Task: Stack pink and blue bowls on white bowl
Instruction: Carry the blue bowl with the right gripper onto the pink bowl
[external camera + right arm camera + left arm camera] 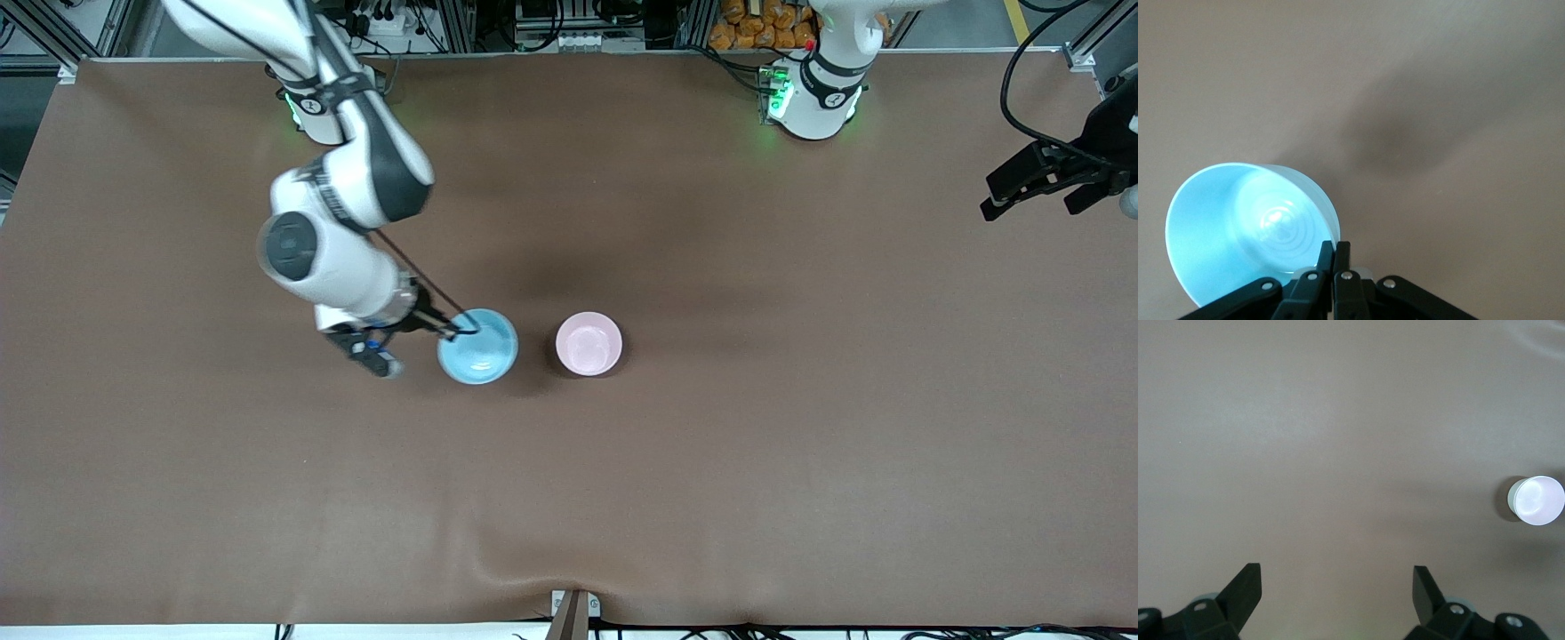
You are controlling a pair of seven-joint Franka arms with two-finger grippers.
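My right gripper [456, 332] is shut on the rim of the light blue bowl [480, 348] and holds it, tilted, well above the table. In the right wrist view the fingers [1335, 250] pinch the blue bowl's [1238, 227] wall. The pale pink bowl [588, 343] stands upright on the table, beside the blue bowl toward the left arm's end; it also shows in the left wrist view [1536, 500]. No white bowl shows on its own. My left gripper [1031, 200] waits open and empty, high over the left arm's end of the table, and its own view [1337, 577] shows bare table between the fingers.
The brown table cover [569, 498] has a wrinkle at its front edge near a small bracket [573, 609]. The arms' bases [813, 98] stand along the edge farthest from the front camera.
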